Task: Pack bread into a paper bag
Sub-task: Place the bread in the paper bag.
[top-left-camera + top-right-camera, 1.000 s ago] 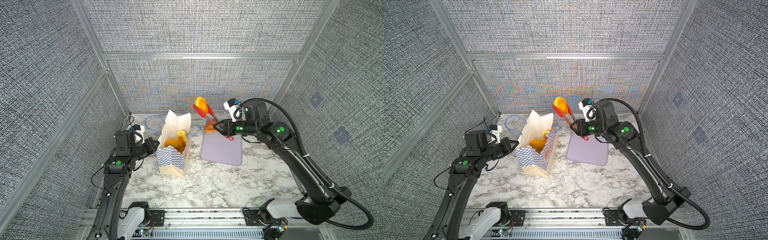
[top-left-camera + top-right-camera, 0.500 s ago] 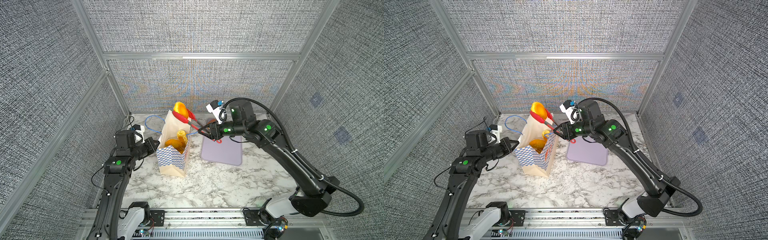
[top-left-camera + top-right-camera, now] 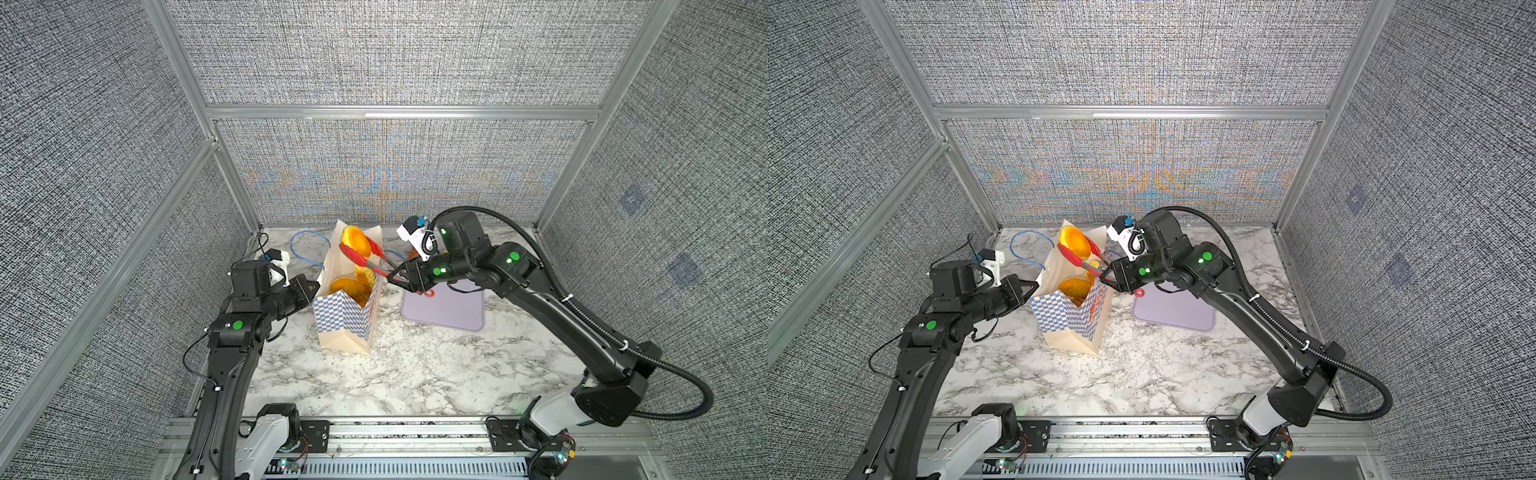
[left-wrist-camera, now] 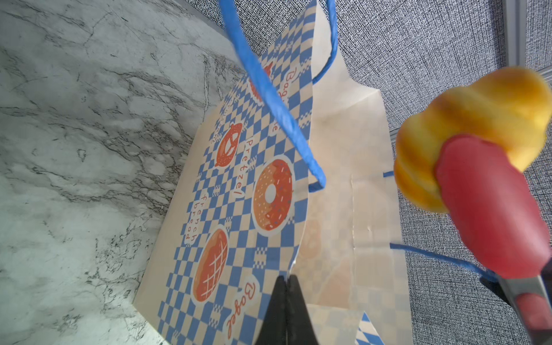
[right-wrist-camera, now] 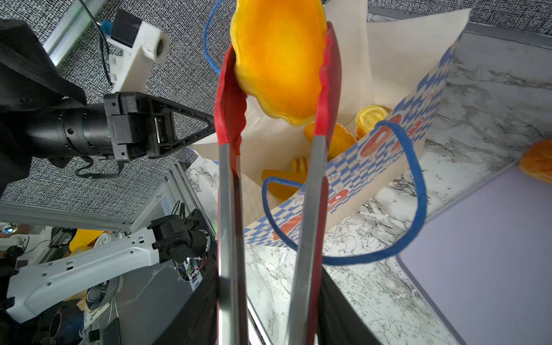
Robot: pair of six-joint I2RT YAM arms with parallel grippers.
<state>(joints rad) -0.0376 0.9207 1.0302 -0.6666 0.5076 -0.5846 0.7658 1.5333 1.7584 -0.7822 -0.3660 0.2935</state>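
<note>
Roll held over the bag mouth, tongs clamped.
The right gripper (image 3: 394,277) is closed on the handles of red-tipped tongs (image 3: 358,258), whose tips pinch a golden roll (image 3: 355,240) just above the open paper bag (image 3: 345,328). The left gripper (image 3: 314,286), jaws fully together, pinches the bag's rim. The bag stands upright left of the middle of the table (image 3: 415,365), with more bread (image 3: 347,286) inside and the lilac tray (image 3: 453,316) just beside it.

The cream paper bag (image 3: 345,332) stands upright, open, golden rolls (image 3: 348,286) inside; one glossy roll (image 3: 356,241) hangs above its mouth
</note>
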